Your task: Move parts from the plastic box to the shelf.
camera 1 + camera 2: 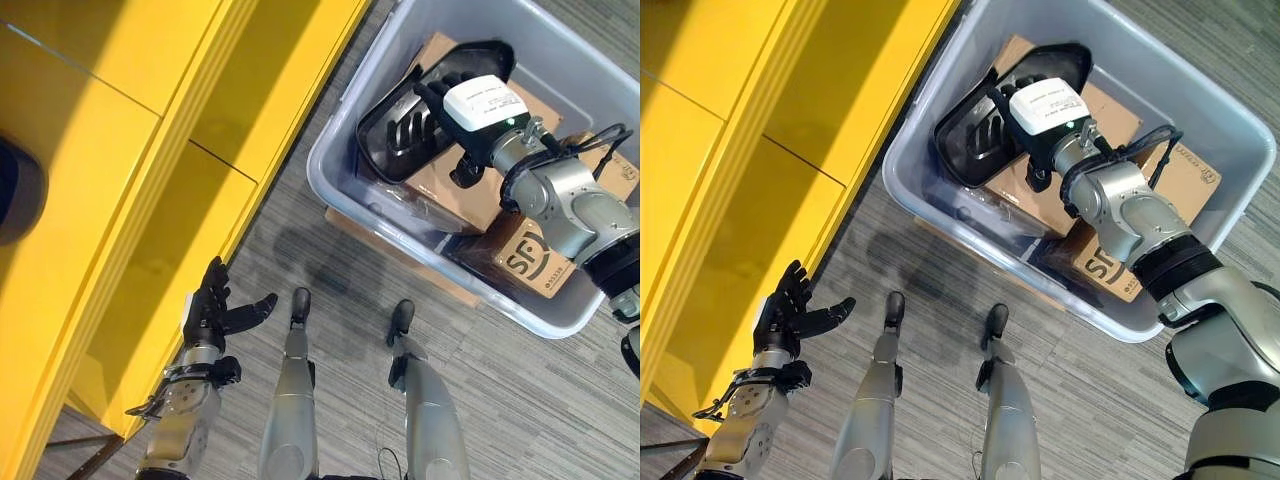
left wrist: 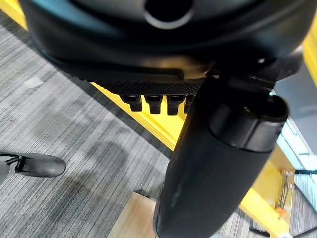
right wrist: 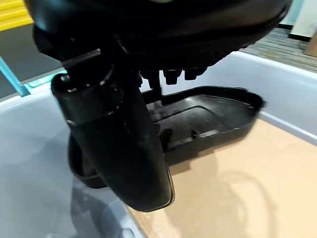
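1. Head views, left eye: plastic box (image 1: 345,190) sits on the grey floor (image 1: 320,270) beside the yellow shelf (image 1: 120,180). Inside it lies a black moulded part (image 1: 400,125) on top of brown cardboard boxes (image 1: 450,185). The right hand (image 1: 455,85) reaches down into the box over that part, a white module on its back. Another black part can be seen on the yellow surface at the left edge here, but I judge the transfer of the part in the box has not gone beyond the reach.

2. Right eye view: the same layout. The right hand's dark fingers (image 1: 1025,80) lie over the upper side of the black part, but whether they have closed on it cannot be told from this angle. The left hand (image 1: 790,315) hangs low near the shelf's edge, fingers spread and relaxed, holding nothing.

3. Left wrist view: the left hand's thumb (image 2: 218,163) stands out straight and the fingertips (image 2: 158,101) are uncurled above the floor and the yellow shelf edge; it is empty and idle.

4. Right wrist view: the thumb (image 3: 119,144) points down just in front of the black part's rim (image 3: 208,119), with the fingertips (image 3: 173,74) over the part. Contact looks near, but a firm grip is not shown. Grasping, lifting, carrying and placing all seem left to do, and the cardboard boxes remain in the box too.
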`<state>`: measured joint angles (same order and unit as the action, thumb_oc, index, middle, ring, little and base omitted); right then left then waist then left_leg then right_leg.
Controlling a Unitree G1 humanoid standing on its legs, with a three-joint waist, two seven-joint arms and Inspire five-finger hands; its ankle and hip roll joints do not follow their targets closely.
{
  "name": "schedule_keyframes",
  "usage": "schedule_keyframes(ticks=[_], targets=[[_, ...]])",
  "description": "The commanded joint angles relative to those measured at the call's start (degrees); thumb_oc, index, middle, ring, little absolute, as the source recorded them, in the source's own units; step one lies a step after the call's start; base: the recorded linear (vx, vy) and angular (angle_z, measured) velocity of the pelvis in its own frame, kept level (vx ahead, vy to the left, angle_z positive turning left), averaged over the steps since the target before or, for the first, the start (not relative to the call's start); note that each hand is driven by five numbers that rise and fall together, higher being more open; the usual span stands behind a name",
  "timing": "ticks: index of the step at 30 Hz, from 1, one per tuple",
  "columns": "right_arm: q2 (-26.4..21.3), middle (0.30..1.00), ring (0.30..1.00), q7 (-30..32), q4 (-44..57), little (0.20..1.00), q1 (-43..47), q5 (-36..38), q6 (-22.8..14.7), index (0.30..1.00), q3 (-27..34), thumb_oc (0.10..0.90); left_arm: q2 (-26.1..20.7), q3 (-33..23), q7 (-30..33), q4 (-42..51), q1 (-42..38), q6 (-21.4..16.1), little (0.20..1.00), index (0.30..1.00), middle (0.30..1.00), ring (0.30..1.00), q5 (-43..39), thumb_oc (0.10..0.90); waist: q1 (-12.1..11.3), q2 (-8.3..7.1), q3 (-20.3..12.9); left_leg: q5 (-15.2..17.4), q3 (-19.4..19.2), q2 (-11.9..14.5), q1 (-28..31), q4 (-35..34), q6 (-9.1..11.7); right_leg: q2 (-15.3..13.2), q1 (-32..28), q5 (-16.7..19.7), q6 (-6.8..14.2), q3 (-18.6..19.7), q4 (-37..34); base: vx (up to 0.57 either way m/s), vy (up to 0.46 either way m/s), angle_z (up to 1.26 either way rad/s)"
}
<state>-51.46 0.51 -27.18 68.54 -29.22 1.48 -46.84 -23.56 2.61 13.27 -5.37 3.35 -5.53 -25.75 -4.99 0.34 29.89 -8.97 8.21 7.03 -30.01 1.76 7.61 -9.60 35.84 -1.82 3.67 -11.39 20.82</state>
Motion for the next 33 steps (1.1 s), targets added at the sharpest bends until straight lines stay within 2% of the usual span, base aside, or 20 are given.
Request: schedule_keyframes(ticks=[1, 4, 24, 29, 33], targets=[[-4.7, 1.0, 1.0, 3.0, 2.7, 1.0, 9.5, -1.6, -0.4, 1.0, -3.4, 0.9, -2.2, -2.8, 2.3, 7.9, 4.2, -4.7, 1.0, 1.0, 1.0, 1.0, -0.3, 0.9, -0.4, -1.64, -1.2, 9.6, -1.9, 4.4, 3.7, 8.6, -0.5, -1.6, 0.5, -1.5, 3.0, 3.0, 0.3, 0.01, -0.053, 0.27], [-5.9, 1.0, 1.0, 3.0, 2.8, 1.0, 11.9, -1.7, -0.1, 1.0, -4.6, 0.9, -2.1, -2.7, 2.9, 8.2, 3.9, -4.5, 1.0, 1.0, 1.0, 1.0, -0.4, 0.9, -0.4, -1.56, -0.1, 10.5, -1.1, 4.0, 1.4, 10.8, -0.4, -2.0, 3.0, -3.2, 2.8, 2.9, 4.2, 0.01, -0.052, 0.2], [-6.3, 1.0, 1.0, 4.2, 2.1, 1.0, 19.3, -2.0, 1.6, 1.0, -9.2, 0.9, -1.4, -1.8, 6.0, 8.9, 2.9, -4.4, 1.0, 1.0, 1.0, 1.0, -0.6, 0.9, -0.8, -1.89, -0.1, 13.6, 1.5, 3.9, -4.4, 14.4, -0.8, -2.8, 14.3, -9.1, 1.8, 3.5, 16.9, 0.04, -0.017, 0.05], [-7.1, 1.0, 1.0, 4.3, 0.8, 1.0, 22.6, -2.2, 1.5, 1.0, -11.9, 0.9, -1.5, -2.1, 6.3, 9.8, 3.2, -4.9, 1.0, 1.0, 1.0, 1.0, -1.0, 0.9, -1.0, -1.8, -0.1, 13.8, 1.7, 4.0, -5.2, 14.3, -0.8, -3.2, 16.3, -9.7, 2.0, 3.6, 18.6, 0.02, -0.005, 0.03], [-7.8, 1.0, 1.0, 4.7, -2.9, 1.0, 28.1, -1.6, 1.7, 1.0, -16.7, 0.9, -1.3, -2.5, 6.8, 12.4, 4.1, -5.9, 1.0, 1.0, 1.0, 1.0, -1.7, 0.9, -1.7, -1.41, -0.1, 14.7, 2.9, 3.5, -8.8, 16.2, -0.7, -3.9, 20.9, -11.1, 1.8, 4.3, 23.2, 0.04, -0.015, 0.09]])
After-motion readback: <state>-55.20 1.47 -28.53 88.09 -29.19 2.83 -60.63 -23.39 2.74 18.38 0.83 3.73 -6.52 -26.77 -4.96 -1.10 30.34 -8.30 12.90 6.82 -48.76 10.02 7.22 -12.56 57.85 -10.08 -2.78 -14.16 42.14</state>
